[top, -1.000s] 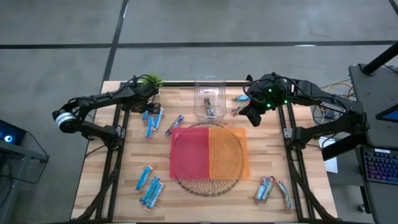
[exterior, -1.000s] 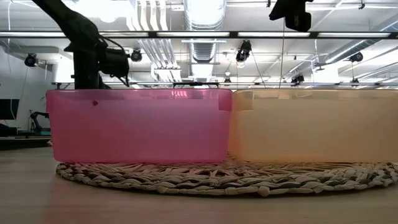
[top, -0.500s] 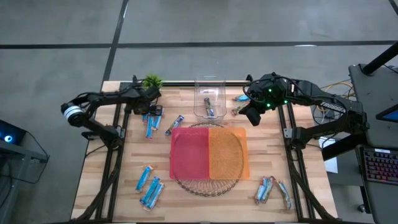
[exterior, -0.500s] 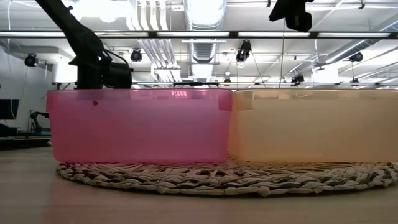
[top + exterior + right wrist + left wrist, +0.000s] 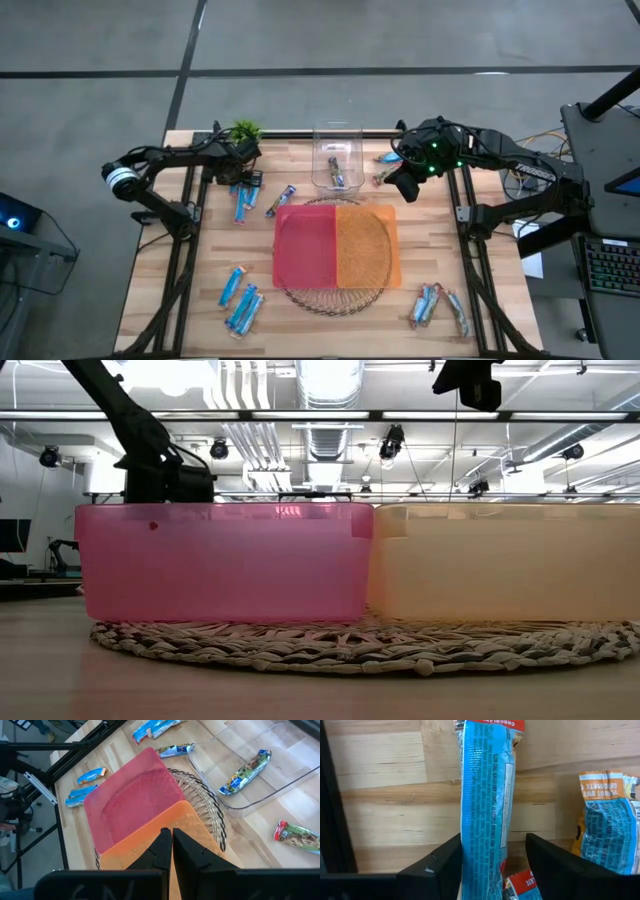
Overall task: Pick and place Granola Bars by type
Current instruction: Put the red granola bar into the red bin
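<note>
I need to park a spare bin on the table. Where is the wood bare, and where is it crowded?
Bare wood: between the pink bin and the blue bars at front left, and right of the orange bin up to the table edge. Crowded: the back strip, with the left gripper over blue bars, the clear tray and the right gripper.

Centre: pink bin [image 5: 305, 245] and orange bin [image 5: 366, 245] fill it.
Rear: clear tray [image 5: 336, 155], plant [image 5: 243, 130].
Open tabletop [image 5: 180, 290]: left edge.
</note>
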Robot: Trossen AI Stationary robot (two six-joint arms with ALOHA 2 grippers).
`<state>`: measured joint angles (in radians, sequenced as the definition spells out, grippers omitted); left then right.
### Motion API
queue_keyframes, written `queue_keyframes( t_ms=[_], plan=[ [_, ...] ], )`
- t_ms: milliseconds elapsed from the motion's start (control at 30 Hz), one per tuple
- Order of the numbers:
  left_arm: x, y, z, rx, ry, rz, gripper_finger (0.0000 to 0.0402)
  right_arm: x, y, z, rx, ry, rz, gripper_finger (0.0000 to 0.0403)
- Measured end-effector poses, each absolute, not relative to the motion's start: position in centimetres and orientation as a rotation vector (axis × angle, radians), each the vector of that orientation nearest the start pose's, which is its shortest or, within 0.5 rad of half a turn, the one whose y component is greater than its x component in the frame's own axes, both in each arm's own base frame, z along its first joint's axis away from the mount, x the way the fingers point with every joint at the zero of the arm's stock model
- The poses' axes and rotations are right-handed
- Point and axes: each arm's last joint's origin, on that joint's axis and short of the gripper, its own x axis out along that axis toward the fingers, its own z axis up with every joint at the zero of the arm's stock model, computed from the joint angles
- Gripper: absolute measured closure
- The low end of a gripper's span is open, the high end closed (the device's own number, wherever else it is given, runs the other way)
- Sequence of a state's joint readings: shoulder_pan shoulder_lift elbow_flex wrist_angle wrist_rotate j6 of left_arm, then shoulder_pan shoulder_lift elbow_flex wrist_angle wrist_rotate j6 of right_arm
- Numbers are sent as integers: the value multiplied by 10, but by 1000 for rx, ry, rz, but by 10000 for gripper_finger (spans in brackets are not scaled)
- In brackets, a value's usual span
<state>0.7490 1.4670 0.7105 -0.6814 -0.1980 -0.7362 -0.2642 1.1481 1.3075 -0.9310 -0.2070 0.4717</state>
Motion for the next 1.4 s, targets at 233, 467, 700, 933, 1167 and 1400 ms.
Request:
queue_keyframes(
  t_ms=[233,467,700,933,1167,1400],
  plan=[
    [161,157,146,-974,1097,1285,286,207,-50,375,629,729,-232,394],
    [160,156,145,-962,1119,1288,340,207,-50,375,629,729,-232,394],
    [160,156,145,-964,1119,1280,348,207,-50,375,629,729,-232,394],
    [158,153,154,-983,1087,1231,349,207,-50,375,629,729,-232,394],
    [153,148,175,-977,985,1207,349,207,-50,375,628,729,-232,394],
    [146,137,202,-1026,851,1081,349,207,-50,375,625,729,-231,394]
  ],
)
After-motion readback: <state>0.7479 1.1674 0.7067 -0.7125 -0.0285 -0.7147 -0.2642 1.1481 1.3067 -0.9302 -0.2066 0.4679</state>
